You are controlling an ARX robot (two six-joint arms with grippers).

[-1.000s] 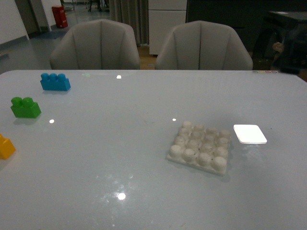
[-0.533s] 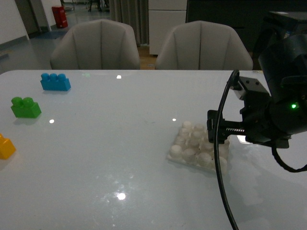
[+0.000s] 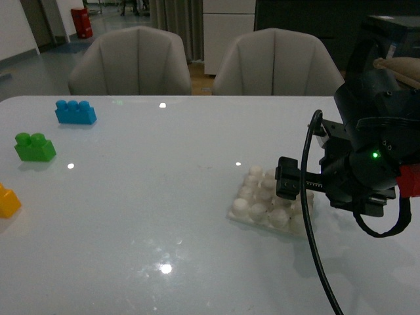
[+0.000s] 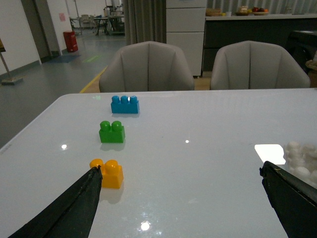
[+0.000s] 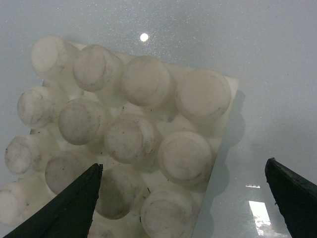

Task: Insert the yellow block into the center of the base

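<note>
We see the yellow block [image 3: 8, 202] cut by the front view's left edge, and the right arm [image 3: 367, 164] hides the base [image 3: 252, 197] along its right side.

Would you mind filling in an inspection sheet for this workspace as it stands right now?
Surface: glossy pale table with spots of light glare; no spills seen.
Job's things: yellow block lies loose near the table's left edge. The base sits well to the right of it, with no brick on its visible studs.
Clutter: green brick and blue brick, beyond the yellow one, each standing apart.
Grippers: left pincer open, empty; right pincer open, empty, over the base.
Cables: black cable hangs from the right arm in front of the base.
Surroundings: two grey chairs behind the table.
</note>
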